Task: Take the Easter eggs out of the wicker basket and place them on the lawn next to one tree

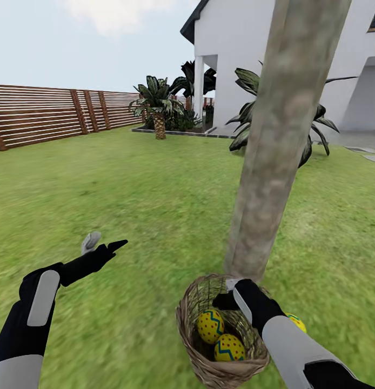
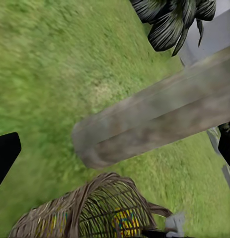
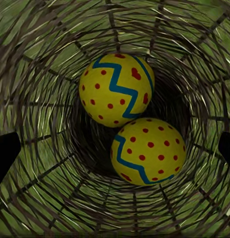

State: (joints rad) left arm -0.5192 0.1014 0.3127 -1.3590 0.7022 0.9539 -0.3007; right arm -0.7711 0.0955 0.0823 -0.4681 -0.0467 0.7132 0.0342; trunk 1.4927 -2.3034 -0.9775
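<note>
The wicker basket (image 1: 222,346) is seen nearest the head camera, standing on the lawn (image 1: 128,200) just in front of the tree (image 1: 279,140), whose grey-brown trunk base is close behind its rim. Two Easter eggs (image 3: 117,89) are lying inside the basket, touching each other at the bottom. A third egg (image 1: 297,322) is seen on the grass just right of the basket, partly hidden by the right forearm. The right gripper (image 1: 233,294) is held over the basket mouth, its dark fingertips (image 3: 5,153) spread wide at either side of the wrist view and nothing grasped between them. The left gripper (image 1: 104,244) is held above bare grass well to the left of the basket, its fingers parted and empty. A slatted wooden fence (image 1: 47,116) and a white house (image 1: 236,59) are seen beyond.
</note>
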